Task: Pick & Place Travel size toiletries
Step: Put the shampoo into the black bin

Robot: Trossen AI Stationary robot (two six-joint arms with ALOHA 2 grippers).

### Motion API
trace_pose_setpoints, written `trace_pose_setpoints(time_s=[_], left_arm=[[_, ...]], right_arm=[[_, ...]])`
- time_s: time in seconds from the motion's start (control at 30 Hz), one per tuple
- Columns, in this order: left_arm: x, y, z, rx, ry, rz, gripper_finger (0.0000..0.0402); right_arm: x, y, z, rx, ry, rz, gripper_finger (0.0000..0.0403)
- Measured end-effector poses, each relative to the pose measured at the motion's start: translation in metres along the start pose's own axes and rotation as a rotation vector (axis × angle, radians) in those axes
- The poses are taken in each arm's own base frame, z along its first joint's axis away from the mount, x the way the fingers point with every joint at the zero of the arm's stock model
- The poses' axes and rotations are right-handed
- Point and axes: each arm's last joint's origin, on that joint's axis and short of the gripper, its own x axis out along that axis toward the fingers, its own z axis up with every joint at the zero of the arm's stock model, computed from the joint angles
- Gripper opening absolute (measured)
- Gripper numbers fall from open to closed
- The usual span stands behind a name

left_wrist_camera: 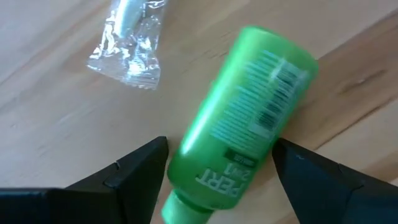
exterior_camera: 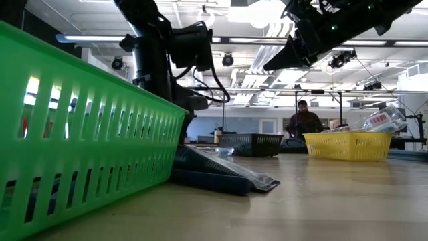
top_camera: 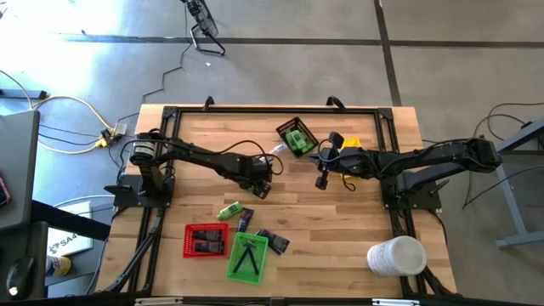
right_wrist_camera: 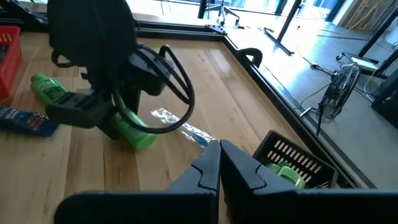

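A bright green little bottle lies on its side on the wooden table. My left gripper points down over it, open, one finger on each side of the bottle's cap end, apart from it. A clear-wrapped stick lies just beyond. In the right wrist view the same bottle shows under the left gripper. Another green bottle and dark flat packets lie nearer the front. My right gripper hangs shut above the table's middle right, holding nothing.
A black tray with green bottles and a yellow tray stand at the back. A red tray and a green tray sit near the front edge. A big white cylinder stands front right. A person is far behind the table.
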Motion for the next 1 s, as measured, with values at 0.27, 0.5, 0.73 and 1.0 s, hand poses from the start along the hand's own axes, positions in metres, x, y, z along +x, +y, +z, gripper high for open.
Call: trace_pose_setpoints(time_s=[0.27,0.5,0.73,1.0], left_arm=[[0.0003,0.0003,-0.0004,0.115,0.005,-0.001,0.0287],[0.0005,0.0005,-0.0006,0.126,0.007,0.002,0.0287],[0.0008,0.0015,-0.0013,0.128,0.014,0.012,0.0277],[0.0011,0.0026,-0.0017,0.127,0.017,0.023,0.0218]], right_arm=[[0.0,0.0,-0.0002,0.0,0.002,0.0,0.0003],[0.0,0.0001,-0.0002,0.001,0.002,0.0,0.0003],[0.0,0.0001,-0.0002,0.001,0.002,0.0,0.0003],[0.0,0.0001,-0.0002,0.003,0.002,0.0,0.0003]])
